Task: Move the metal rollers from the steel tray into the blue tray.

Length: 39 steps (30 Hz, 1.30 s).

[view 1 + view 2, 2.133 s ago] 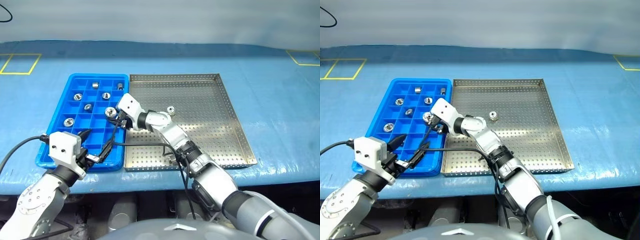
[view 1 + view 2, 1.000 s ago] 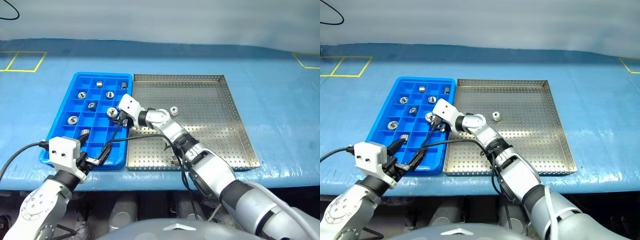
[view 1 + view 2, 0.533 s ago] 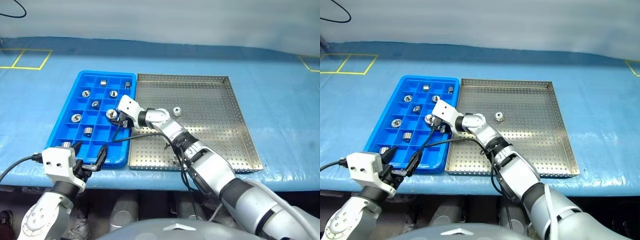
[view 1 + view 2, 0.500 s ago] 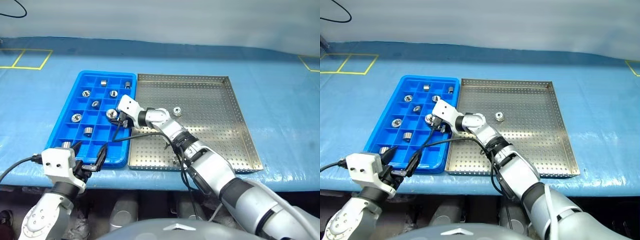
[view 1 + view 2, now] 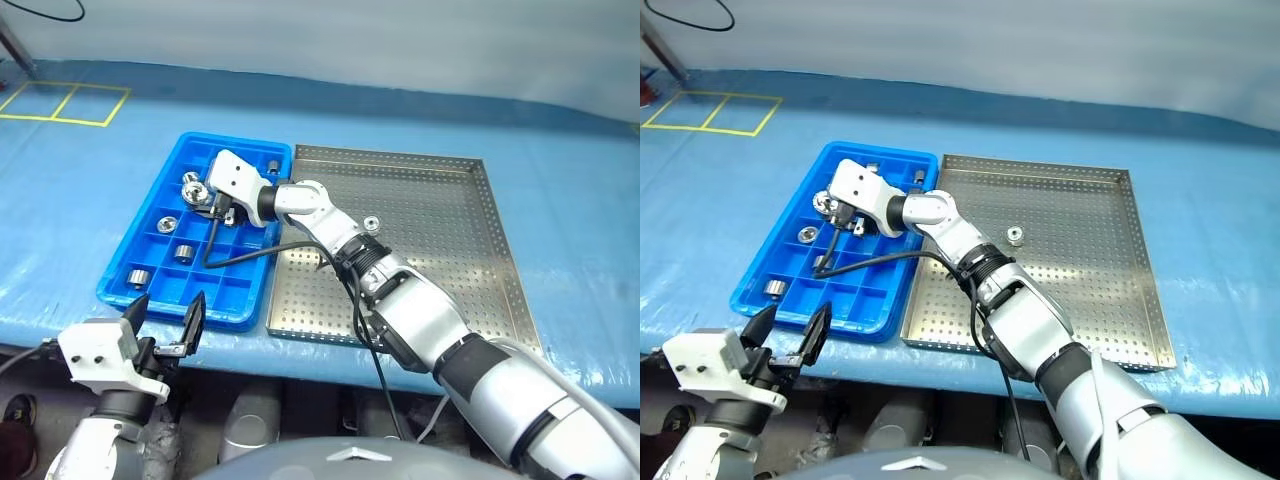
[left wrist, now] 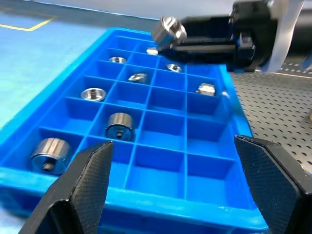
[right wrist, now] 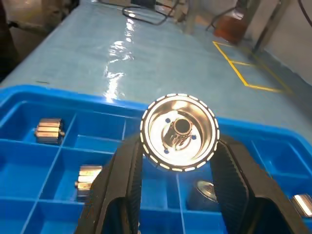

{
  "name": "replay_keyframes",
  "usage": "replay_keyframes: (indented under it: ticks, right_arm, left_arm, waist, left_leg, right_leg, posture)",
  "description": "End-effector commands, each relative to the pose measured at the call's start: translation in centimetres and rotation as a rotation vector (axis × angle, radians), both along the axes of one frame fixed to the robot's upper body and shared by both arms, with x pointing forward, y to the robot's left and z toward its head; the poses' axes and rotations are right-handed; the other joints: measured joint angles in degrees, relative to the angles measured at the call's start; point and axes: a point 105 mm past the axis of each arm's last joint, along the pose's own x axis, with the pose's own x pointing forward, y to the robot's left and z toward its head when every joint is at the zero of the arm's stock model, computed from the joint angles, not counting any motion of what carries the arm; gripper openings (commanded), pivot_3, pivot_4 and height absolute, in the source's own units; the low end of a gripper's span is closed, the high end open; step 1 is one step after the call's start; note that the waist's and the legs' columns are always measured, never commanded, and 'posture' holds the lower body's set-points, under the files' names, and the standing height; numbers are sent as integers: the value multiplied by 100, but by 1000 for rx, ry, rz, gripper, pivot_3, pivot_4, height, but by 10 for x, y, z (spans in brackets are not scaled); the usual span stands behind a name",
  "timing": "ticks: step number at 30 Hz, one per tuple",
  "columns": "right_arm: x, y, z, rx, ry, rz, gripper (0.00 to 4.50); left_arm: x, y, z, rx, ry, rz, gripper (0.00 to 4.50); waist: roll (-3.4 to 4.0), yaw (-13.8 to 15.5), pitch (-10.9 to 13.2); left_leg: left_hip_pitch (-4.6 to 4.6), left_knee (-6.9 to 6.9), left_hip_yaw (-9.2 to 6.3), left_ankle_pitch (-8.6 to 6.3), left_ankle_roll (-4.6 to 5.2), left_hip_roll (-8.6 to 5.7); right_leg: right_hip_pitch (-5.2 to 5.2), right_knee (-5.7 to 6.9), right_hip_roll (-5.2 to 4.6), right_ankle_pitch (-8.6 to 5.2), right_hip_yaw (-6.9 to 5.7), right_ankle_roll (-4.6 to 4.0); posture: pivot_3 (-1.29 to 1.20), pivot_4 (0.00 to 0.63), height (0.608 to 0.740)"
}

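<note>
- Metal roller (image 7: pixel 179 132) is pinched in the closed right claw (image 5: pixel 199 196), held above the far compartments of the blue tray (image 5: pixel 150 292).
- Other rollers (image 6: pixel 118 126) sit in separate compartments.
- One roller (image 5: pixel 371 223) lies in the steel tray (image 5: pixel 500 290) alongside.
- Left claw (image 5: pixel 165 314) hangs open just off the blue tray's near edge.

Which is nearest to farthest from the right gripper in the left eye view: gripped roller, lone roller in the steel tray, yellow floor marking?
1. Shiny metal roller held in the right gripper, over the blue compartment tray.
2. Lone silver roller in the perforated steel tray, toward the robot's right.
3. Yellow taped square marking, far left corner.
</note>
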Motion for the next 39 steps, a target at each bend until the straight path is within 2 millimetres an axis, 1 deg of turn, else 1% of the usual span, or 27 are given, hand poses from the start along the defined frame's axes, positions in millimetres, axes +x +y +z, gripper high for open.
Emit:
replay_keyframes:
  ticks: [1,6,14,21,25,31,39]
  right_arm:
    - [-92,89,36,149,19,313,1673]
    - [-82,86,8,78,65,240,1673]
    - [-71,76,-14,12,100,186,1673]
    - [-60,66,-16,16,102,150,1673]
    - [-52,60,-12,27,96,123,1673]
    - [-36,46,-14,9,85,69,1673]
    - [-23,28,-30,-28,97,10,1673]
  left_arm:
    - [-2,-4,15,12,-63,1,4329]
    - [-5,-3,14,16,-59,16,4329]
    - [-9,-3,12,21,-46,29,4329]
    - [-6,-4,11,25,-40,7,4329]
    - [0,-6,11,26,-45,-19,4329]
    - [7,-8,13,30,-56,-49,4329]
    - [12,-8,15,35,-61,-72,4329]
  waist:
    - [-6,71,20]
    - [-7,189,32]
    - [-4,357,47]
    - [-4,419,47]
    - [-3,401,48]
    - [-3,356,48]
    - [-3,252,48]
  left_leg:
    - [-1,0,1,-1,1,-1]
    - [-5,0,-3,-2,1,-5]
    - [-7,0,-5,-4,-3,-9]
    - [-9,0,-10,-4,-5,-11]
    - [-9,1,-15,-3,-6,-13]
    - [-9,1,-19,0,-13,-14]
    - [-9,1,-37,6,-24,-15]
  right_leg:
    - [0,-1,-2,0,1,0]
    - [-2,-2,-1,-8,-5,5]
    - [-5,1,9,-18,-12,6]
    - [-3,0,9,-20,-20,6]
    - [-1,2,10,-20,-27,5]
    - [-1,4,11,-17,-32,-2]
    - [4,6,11,-8,-44,-23]
  posture:
    - [526,150,740]
    - [548,150,740]
    - [560,150,740]
    - [517,150,740]
    - [482,150,740]
    - [453,150,740]
    - [436,150,740]
